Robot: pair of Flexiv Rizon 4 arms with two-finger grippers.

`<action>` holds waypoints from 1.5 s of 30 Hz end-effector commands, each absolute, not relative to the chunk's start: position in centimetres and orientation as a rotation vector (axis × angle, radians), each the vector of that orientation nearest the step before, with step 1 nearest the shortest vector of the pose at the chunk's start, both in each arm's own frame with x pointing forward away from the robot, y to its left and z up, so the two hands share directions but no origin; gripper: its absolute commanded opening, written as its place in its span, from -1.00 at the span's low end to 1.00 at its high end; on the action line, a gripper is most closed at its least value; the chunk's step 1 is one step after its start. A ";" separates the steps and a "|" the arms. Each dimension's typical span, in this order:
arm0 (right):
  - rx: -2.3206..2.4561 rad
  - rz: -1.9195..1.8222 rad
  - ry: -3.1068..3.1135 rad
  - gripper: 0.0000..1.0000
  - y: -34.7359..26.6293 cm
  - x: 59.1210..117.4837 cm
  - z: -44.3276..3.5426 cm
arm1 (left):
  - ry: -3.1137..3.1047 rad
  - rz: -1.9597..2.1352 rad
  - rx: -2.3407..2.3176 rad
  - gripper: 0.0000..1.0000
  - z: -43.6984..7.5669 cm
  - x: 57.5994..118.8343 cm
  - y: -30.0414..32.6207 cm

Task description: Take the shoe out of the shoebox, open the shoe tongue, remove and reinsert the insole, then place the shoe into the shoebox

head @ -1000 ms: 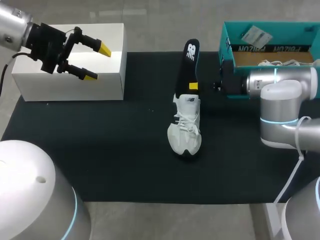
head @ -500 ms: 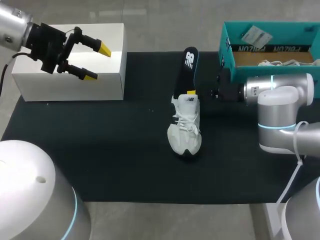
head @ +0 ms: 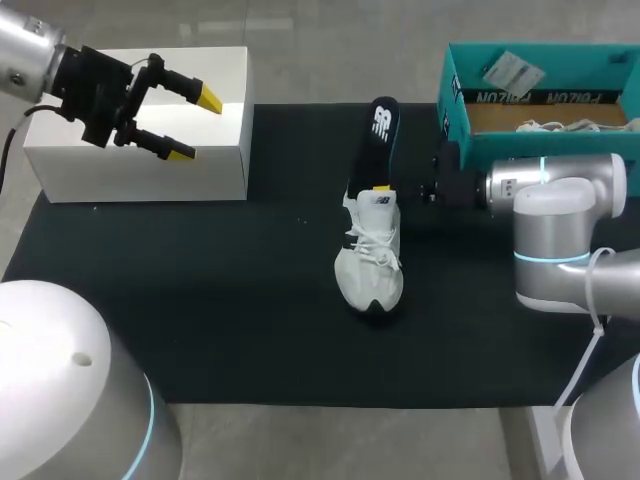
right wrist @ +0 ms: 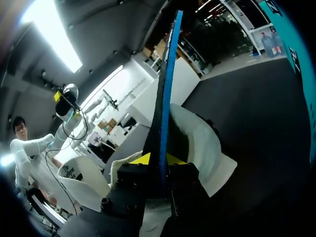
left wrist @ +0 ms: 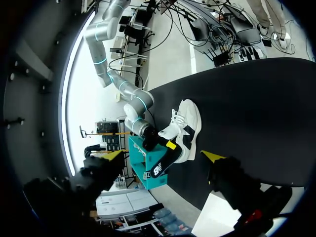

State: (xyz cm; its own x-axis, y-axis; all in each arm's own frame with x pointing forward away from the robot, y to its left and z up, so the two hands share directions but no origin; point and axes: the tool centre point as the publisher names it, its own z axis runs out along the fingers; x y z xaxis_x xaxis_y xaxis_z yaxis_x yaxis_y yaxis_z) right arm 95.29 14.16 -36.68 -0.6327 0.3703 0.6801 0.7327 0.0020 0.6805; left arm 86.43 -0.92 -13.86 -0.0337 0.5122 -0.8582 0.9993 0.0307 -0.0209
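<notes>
1. Mid-desk, on the dark cover: white laced shoe, sole down, toe toward the robot, dark trim at the toe and along one side.
2. Rising from its opening: black insole, leaning toward the far edge, with a white logo mark near the upper end and blue along its edge in the right wrist view.
3. Right tool: clamped on the insole's lower part, one yellow tip against each face, just above the shoe's collar.
4. Left tool: spread wide, holding nothing, hovering over a white box at the far left, well apart from the shoe.
5. Far right: teal shoebox, open, with print on an inner wall and a printed paper slip inside.
</notes>
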 end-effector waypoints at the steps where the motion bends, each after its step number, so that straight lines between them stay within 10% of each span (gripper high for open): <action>1: -1.137 -1.674 -1.994 -0.48 14.1 95.6 -36.2 | 1.632 -0.906 1.565 1.00 -13.8 86.5 -0.9; 15: -1.086 -1.713 -2.060 -0.58 13.3 97.9 -34.2 | 1.632 -0.906 1.565 1.00 -13.8 86.5 -0.9; 19: -1.082 -1.718 -2.073 -1.00 12.9 98.3 -33.6 | 1.632 -0.906 1.565 1.00 -13.8 86.5 -0.9; 45: -1.102 -1.595 -2.034 -1.00 14.3 94.1 -36.6 | 1.632 -0.906 1.565 1.00 -13.8 86.5 -0.9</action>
